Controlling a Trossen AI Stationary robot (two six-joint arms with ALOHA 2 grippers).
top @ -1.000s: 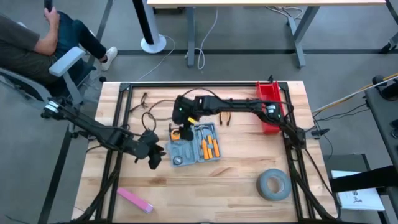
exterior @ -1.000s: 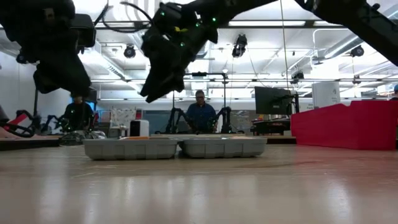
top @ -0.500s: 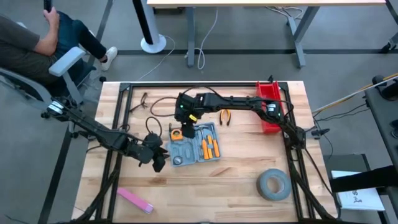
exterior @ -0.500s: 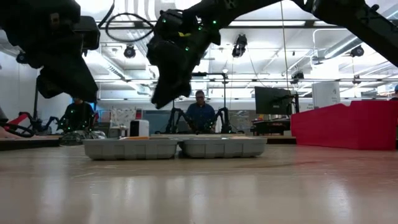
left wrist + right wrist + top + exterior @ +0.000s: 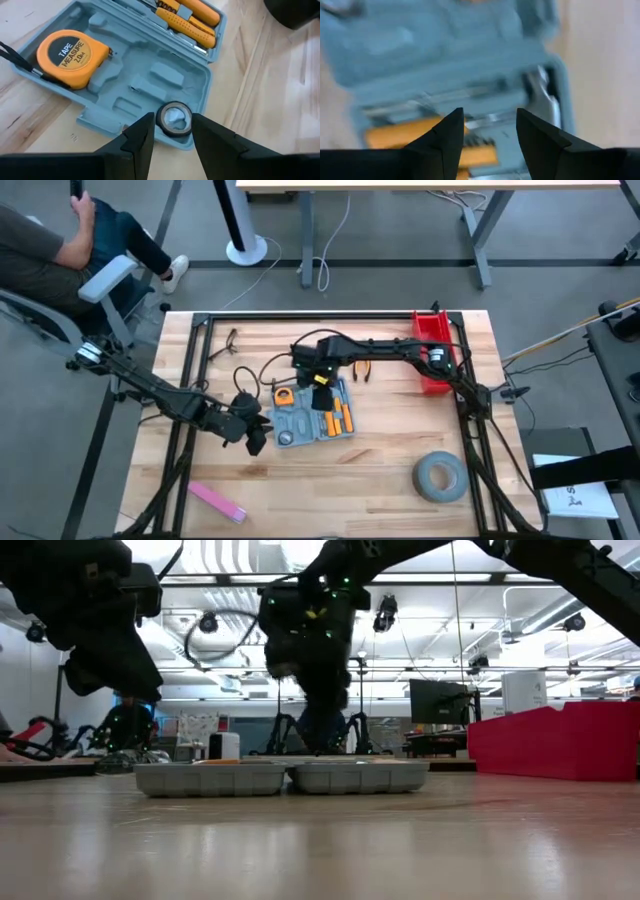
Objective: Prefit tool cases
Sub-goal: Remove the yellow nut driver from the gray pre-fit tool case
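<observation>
Two claws over one open tool case point(image 5: 312, 412), both empty.

The case lies flat mid-table, tape measure point(image 5: 72, 51), small dark roll point(image 5: 174, 119) and orange-handled tools point(image 5: 192, 17) seated in its recesses. My right gripper point(image 5: 485, 131) hangs above the half with the orange handles, fingers parted, nothing between them. My left gripper point(image 5: 170, 135) hovers at the case's near edge, also parted, straddling the roll without contact. Risk, as I judge it: dropping off-line could clip a handle or nudge the case, unseating tools.
</observation>
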